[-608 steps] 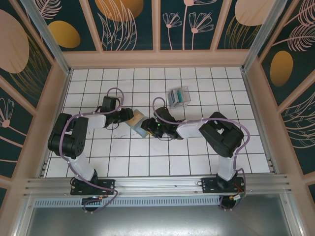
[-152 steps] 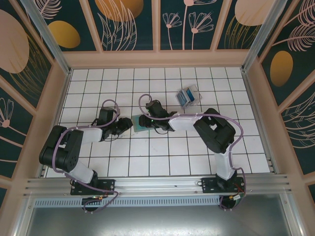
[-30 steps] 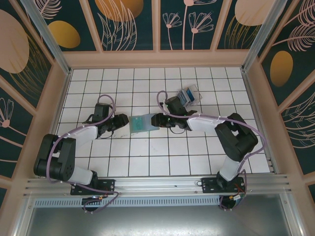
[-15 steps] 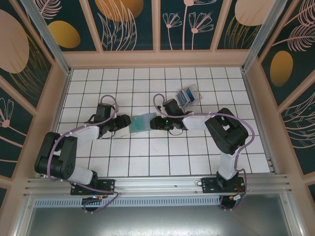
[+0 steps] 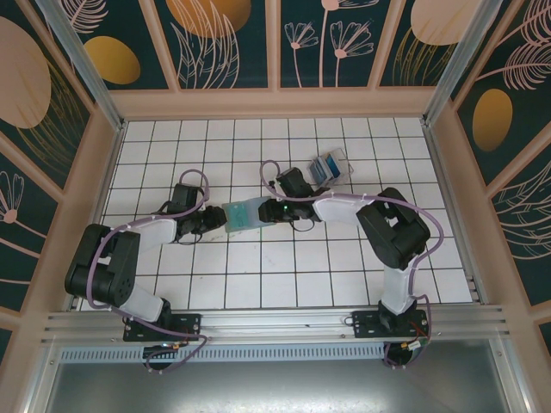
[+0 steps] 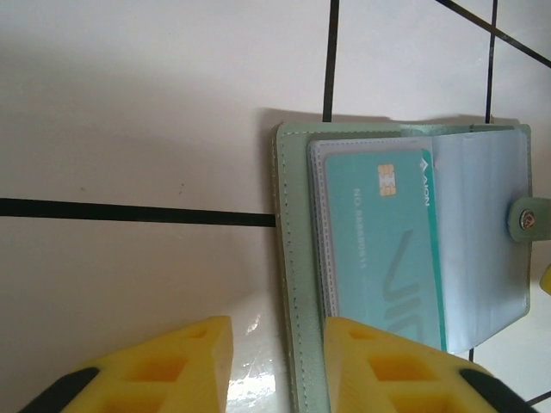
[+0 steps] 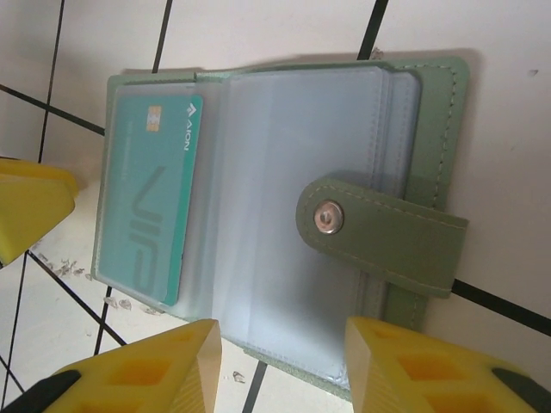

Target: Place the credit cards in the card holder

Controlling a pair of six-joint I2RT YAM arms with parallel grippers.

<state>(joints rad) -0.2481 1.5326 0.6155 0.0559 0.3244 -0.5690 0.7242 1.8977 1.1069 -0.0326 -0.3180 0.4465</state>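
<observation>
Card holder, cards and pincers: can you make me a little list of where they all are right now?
card holder: lying open on the white tiles, between the two pincers
teal card: inside a see-through pocket of the holder
strap: folded across the inside
other credit cards: small bunch on the tiles, farther back, not in the holder
left pincer: open, straddling the holder's edge
right pincer: open, at another edge of the holder

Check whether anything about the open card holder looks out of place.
The card holder lies open with one teal card inside, but its snap strap is folded inward across the clear pockets, which might hinder the next card.
</observation>
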